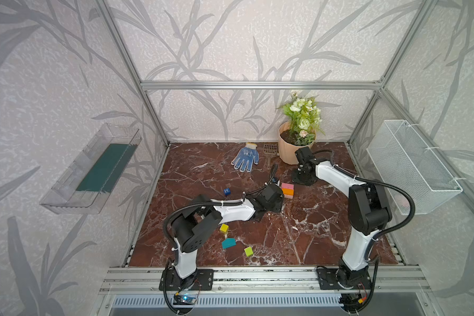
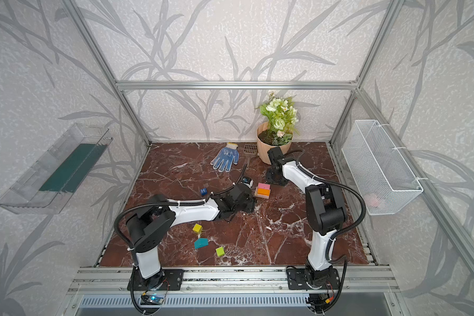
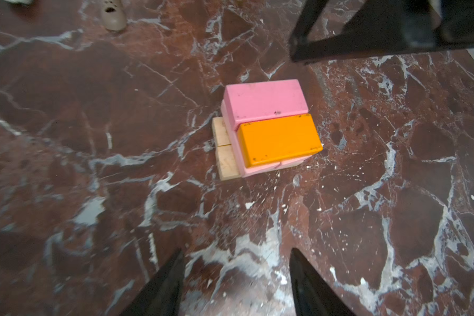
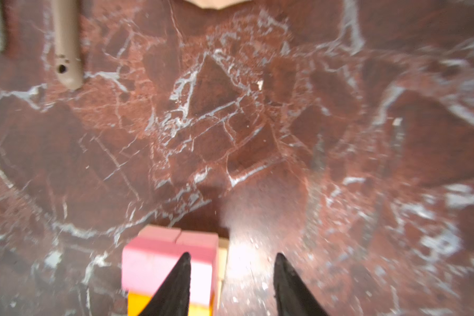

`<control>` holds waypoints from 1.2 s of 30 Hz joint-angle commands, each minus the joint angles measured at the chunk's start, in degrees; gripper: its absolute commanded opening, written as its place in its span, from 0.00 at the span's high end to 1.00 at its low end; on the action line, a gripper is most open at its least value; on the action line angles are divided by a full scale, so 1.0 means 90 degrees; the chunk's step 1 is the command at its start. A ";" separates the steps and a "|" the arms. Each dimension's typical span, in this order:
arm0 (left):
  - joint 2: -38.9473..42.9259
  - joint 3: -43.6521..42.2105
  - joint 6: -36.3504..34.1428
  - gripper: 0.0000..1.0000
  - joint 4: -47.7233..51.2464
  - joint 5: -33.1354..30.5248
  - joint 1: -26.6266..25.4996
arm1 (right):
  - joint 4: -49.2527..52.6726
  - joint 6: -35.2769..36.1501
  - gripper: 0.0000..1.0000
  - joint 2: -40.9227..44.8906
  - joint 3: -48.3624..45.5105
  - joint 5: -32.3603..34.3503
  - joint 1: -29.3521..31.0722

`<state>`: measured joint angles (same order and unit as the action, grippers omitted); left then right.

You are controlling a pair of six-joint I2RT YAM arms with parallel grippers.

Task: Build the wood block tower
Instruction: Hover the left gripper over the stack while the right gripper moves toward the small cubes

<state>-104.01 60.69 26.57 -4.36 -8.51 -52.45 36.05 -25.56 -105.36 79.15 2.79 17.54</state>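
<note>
While the wood block tower (image 1: 288, 190) stands a bit right of centre on the red marble table (image 1: 203, 169), both my tools are empty. My left gripper (image 3: 236, 250) has its jaws parted with bare marble between them. It holds nothing and faces the tower from close by without touching it. My right gripper (image 4: 232, 253) is parted too and grips nothing. One fingertip (image 4: 177, 287) overlaps the tower's pink top in the right wrist view, and I cannot tell if it touches. The left wrist view shows the tower's build: tan blocks (image 3: 222, 134) at the bottom, a pink layer (image 3: 268, 168) on them, then a pink block (image 3: 264, 99) and an orange block (image 3: 279, 139) side by side on top. The loose pieces lie apart from it: the blue H cube (image 1: 227, 191) by my left arm, and the yellow cube (image 1: 224, 228), teal piece (image 1: 228, 243) and lime cube (image 1: 248, 251) toward the front. The flowerpot (image 1: 288, 153) and glove (image 1: 245, 157) are at the back.
</note>
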 commanded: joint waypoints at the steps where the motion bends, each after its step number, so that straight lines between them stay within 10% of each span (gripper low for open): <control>1: 0.1110 -0.0509 -0.0316 0.36 -0.0182 -0.0890 -0.0022 | 0.0195 -0.0098 0.47 0.0977 -0.0258 0.0350 0.0012; 11: 0.4340 -0.1954 -0.0488 0.19 0.0999 -0.2930 0.0298 | -0.0180 -0.0275 0.32 0.3272 -0.1727 0.0240 0.0386; 22: 0.6282 -0.3760 0.0287 0.08 0.1901 -0.4071 0.2694 | 0.0055 -0.0900 0.32 0.4225 -0.2369 0.1089 0.3018; 36: 0.6789 -0.4565 0.0178 0.04 0.0903 -0.3496 0.3015 | -0.0503 -0.2110 0.35 0.3243 -0.3149 0.0989 0.5532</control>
<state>-43.03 20.08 27.55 5.56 -39.90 -25.69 33.61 -41.15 -73.78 50.98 11.05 64.93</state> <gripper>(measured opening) 0.960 0.648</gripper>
